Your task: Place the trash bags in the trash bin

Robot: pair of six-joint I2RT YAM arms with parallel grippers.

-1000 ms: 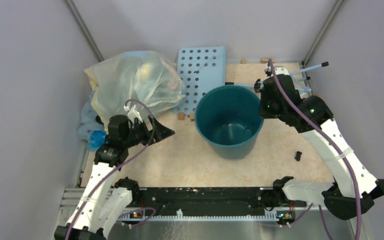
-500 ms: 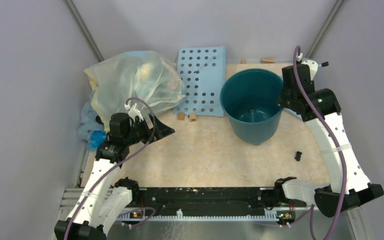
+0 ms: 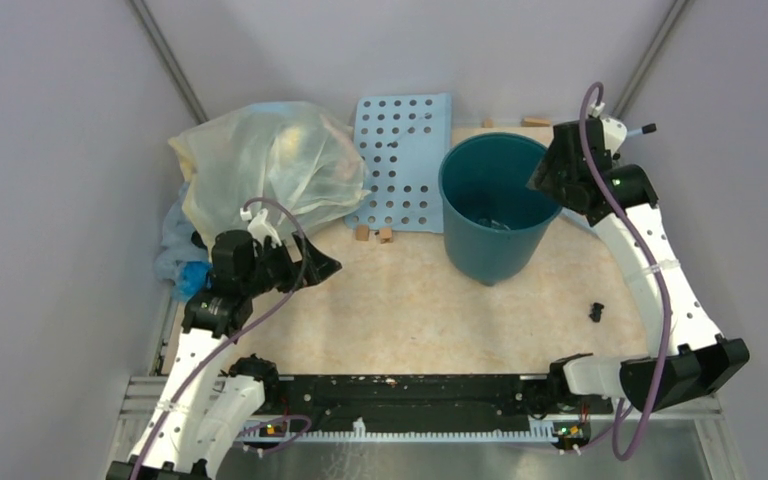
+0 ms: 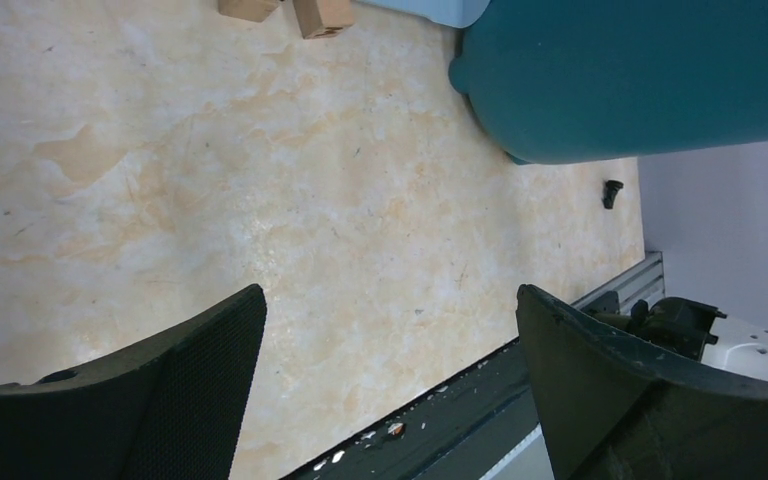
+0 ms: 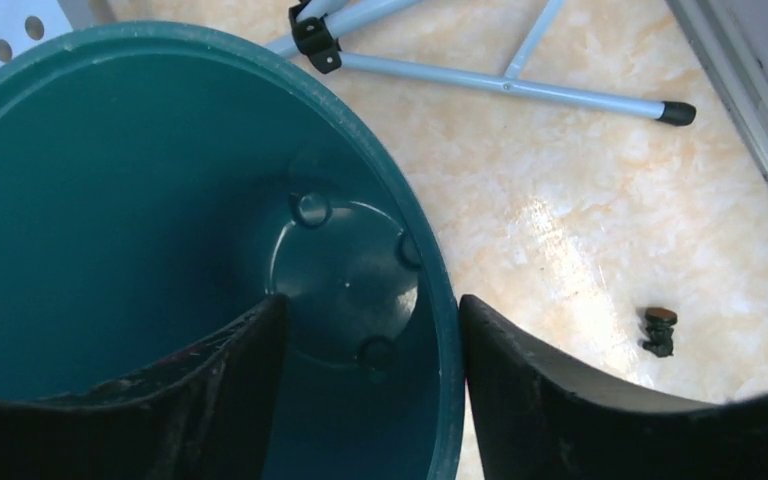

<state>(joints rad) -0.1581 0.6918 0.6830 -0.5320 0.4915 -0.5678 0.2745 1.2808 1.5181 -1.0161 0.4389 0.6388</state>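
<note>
The dark teal trash bin [image 3: 490,235] stands upright at the back right of the table, and nothing shows on its floor [image 5: 345,270]. My right gripper [image 3: 546,180] straddles its right rim, one finger inside and one outside, open [image 5: 370,300] with a gap on the inner side. A pale blue trash bag [image 3: 170,245] lies crumpled at the far left, mostly hidden under a big yellowish bag. My left gripper [image 3: 322,257] hovers open just right of that pile, with only bare table between its fingers [image 4: 390,295]. The bin's side [image 4: 640,80] shows at the top right of the left wrist view.
A full yellowish translucent bag [image 3: 265,160] fills the back left. A light blue perforated panel [image 3: 400,150] leans beside the bin. Two small wooden blocks [image 3: 372,233] lie in front of it. A small black part [image 3: 596,311] lies right of centre, and light blue rods [image 5: 480,82] lie behind the bin.
My right gripper dragged the bin to the right and back by its rim, then opened its jaws off the rim. The left arm barely shifted.
</note>
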